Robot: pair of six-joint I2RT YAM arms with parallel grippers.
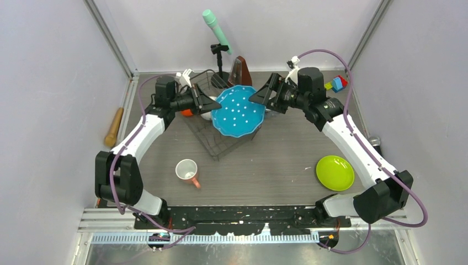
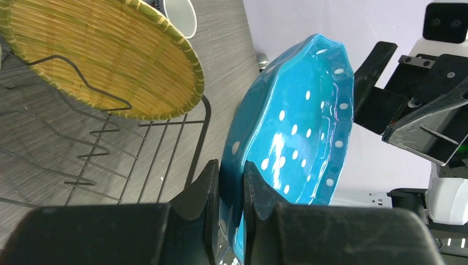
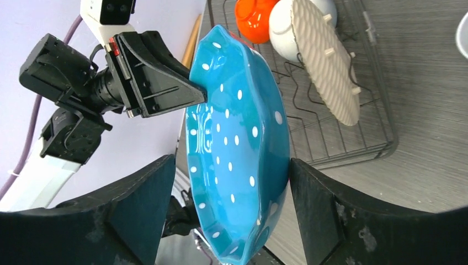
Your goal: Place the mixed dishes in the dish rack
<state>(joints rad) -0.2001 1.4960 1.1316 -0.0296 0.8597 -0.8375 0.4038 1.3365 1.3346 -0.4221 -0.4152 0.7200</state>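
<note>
While left fingers [image 2: 201, 193] pinch plate [image 2: 298, 127] rim, right fingers [image 3: 325, 204] gape, perhaps touching, rack [image 3: 331, 143] half-hidden.

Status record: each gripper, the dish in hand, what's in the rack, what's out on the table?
left gripper: shut on blue plate rim
right gripper: open, fingers either side of the blue plate
blue plate: tilted, above the rack
in rack: yellow plate, orange bowl, white bowl
on table: pink mug, green plate

Blue white-dotted plate [image 2: 298, 127] glossy, smooth; dish rack [image 1: 221, 146] black metal wire
</note>
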